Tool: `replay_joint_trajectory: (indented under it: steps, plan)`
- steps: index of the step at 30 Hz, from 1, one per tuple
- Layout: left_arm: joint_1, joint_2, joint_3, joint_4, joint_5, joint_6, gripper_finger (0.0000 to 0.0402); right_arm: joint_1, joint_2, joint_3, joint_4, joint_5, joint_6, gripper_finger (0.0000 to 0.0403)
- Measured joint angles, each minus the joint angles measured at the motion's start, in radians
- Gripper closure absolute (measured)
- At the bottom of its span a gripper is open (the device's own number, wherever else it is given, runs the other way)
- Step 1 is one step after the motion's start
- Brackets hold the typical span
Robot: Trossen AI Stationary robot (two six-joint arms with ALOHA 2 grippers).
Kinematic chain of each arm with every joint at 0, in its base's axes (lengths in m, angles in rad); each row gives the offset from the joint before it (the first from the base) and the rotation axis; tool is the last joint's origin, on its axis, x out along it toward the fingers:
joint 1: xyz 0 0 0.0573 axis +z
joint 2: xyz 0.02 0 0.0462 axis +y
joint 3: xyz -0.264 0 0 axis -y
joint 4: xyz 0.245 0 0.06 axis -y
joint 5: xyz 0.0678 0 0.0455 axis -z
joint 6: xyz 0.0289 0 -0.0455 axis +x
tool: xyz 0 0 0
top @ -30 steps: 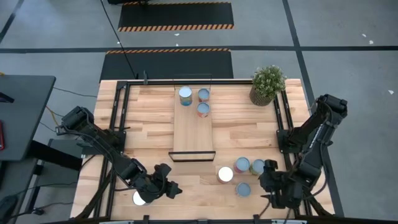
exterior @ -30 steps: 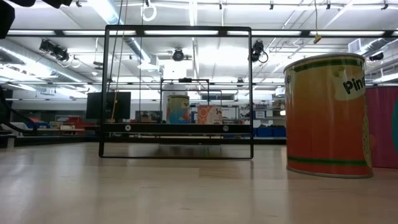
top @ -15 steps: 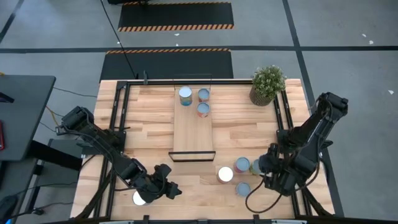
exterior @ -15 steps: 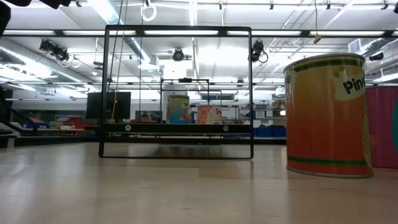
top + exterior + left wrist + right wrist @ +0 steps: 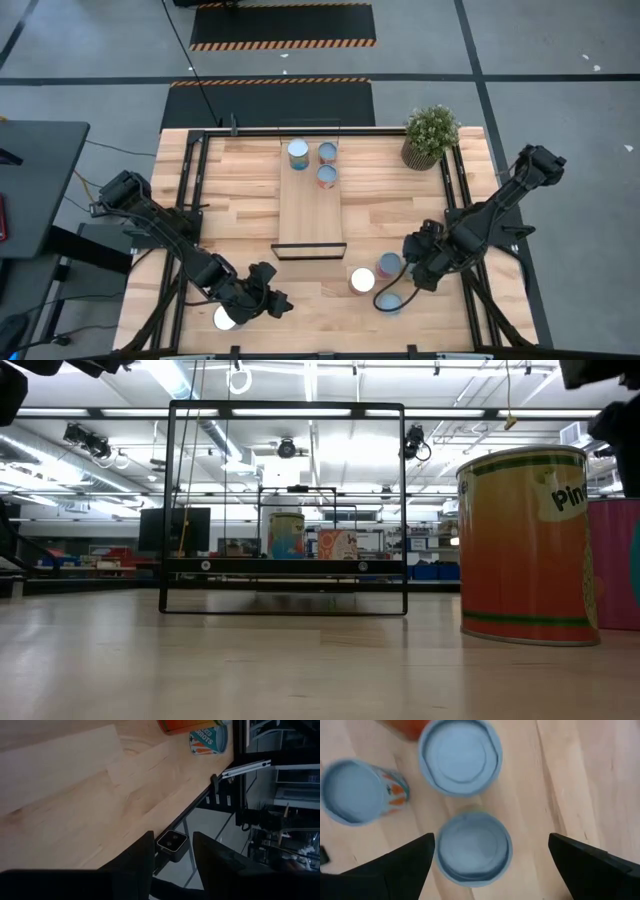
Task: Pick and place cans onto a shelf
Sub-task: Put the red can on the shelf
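Light-wood table (image 5: 240, 200) — grey floor (image 5: 90, 60), striped mats (image 5: 283, 42).

floor (image 5: 560, 60): grey concrete | hazard-striped mats (image 5: 283, 25) | ceiling strip lights (image 5: 300, 412) | dark side desk (image 5: 35, 185)

In the low view the big orange can (image 5: 527, 545) standing on the desk (image 5: 250, 670) shows dark letters "Pin", cut off by its curve. In the left wrist view a small can (image 5: 209, 739) well ahead of the left hand (image 5: 172, 865) bears the word "CARROTS" above pictured carrots. No other lettering is legible.
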Motion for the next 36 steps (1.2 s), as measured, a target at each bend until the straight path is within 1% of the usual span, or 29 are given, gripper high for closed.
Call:
replay_joint_trajectory:
  steps: [5, 11, 17, 23, 28, 36]
  plan:
    - [0.0, 0.0, 0.0, 0.0, 0.0, 0.002, 0.026, -0.01, 0.008, -0.005, 0.047, -0.032, -0.025, 0.0003]
    - [0.0, 0.0, 0.0, 0.0, 0.0, 0.003, 0.026, -0.014, 0.012, -0.008, 0.053, -0.013, -0.018, 0.0003]
    - [0.0, 0.0, 0.0, 0.0, 0.0, 0.003, 0.026, -0.014, 0.044, -0.035, 0.055, 0.001, -0.017, 0.0003]
    - [0.0, 0.0, 0.0, 0.0, 0.0, 0.002, 0.026, -0.014, 0.049, -0.052, 0.097, -0.035, -0.015, 0.0003]
    - [0.0, 0.0, 0.0, 0.0, 0.0, 0.0, 0.026, -0.018, 0.052, -0.057, 0.083, -0.04, -0.04, 0.0003]
    - [0.0, 0.0, 0.0, 0.0, 0.0, 0.0, 0.026, -0.035, 0.049, -0.056, -0.021, -0.033, -0.072, 0.0003]
